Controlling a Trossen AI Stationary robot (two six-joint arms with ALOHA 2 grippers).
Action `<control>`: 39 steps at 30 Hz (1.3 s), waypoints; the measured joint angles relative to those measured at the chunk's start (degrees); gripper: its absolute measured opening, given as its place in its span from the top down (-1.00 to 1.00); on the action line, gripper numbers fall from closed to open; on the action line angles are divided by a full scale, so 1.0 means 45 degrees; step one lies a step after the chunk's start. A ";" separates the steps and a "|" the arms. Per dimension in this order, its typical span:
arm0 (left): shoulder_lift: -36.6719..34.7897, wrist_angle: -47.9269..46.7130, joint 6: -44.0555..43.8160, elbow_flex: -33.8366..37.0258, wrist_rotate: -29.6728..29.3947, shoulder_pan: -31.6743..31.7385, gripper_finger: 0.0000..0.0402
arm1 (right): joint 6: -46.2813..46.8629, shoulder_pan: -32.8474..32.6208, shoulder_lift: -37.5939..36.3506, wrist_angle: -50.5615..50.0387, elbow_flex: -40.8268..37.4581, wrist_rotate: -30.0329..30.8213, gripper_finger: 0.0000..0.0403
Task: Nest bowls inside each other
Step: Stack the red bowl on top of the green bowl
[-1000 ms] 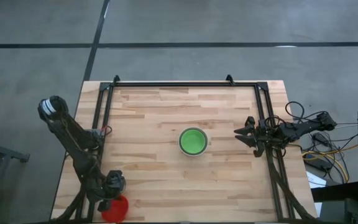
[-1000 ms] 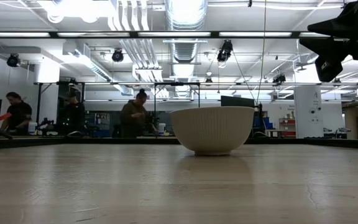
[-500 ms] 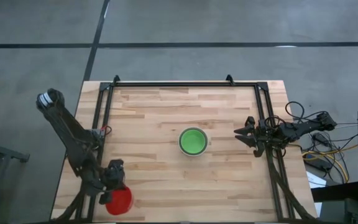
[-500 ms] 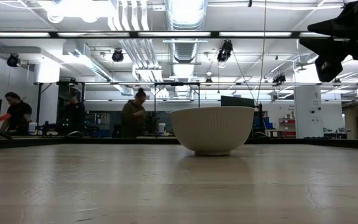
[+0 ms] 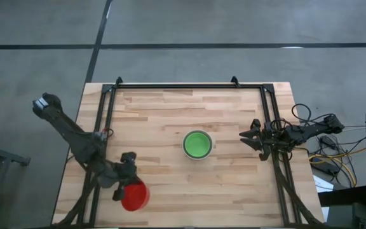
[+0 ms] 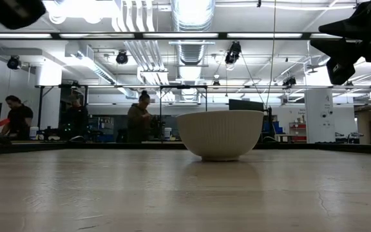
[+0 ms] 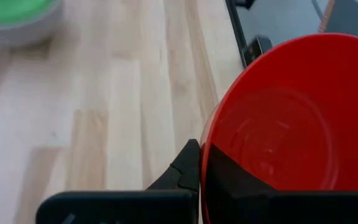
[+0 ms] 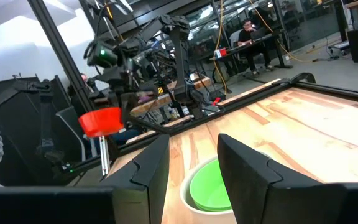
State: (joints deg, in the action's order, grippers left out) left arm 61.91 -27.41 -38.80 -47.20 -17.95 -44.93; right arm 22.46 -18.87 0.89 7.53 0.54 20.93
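Nesting of bowls, transport step. The red bowl (image 5: 135, 196) is gripped by its rim in the clenched left gripper (image 5: 123, 188), one finger inside the wall and one outside, as shown in the left wrist view; it is held above the wooden table (image 5: 170, 121) near the front left corner; over the last second it has been carried from the table's very edge inward and to the right, toward the centre. The pale bowl (image 5: 197, 145) stands at mid-table with a green bowl (image 5: 196, 144) already seated inside it; any further green bowls beneath the top one cannot be told apart from above. The right gripper (image 5: 251, 138) is parked beside the stack at the table's right side, fingers spread and empty, unmoved over the same interval. The red bowl appears to be the last loose piece; the shift suggests that only its carriage over the stack and its release remain. People are visible in the room behind.
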 joint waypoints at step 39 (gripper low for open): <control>0.3219 0.1816 0.5058 -0.3147 0.3804 0.8340 0.98 | 0.0000 0.0000 0.0000 0.0000 0.0000 -0.0001 0.34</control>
State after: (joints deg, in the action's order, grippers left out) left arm 76.40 -19.24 -16.04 -61.36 -0.83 -7.40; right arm 22.46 -18.87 0.89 7.53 0.54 20.93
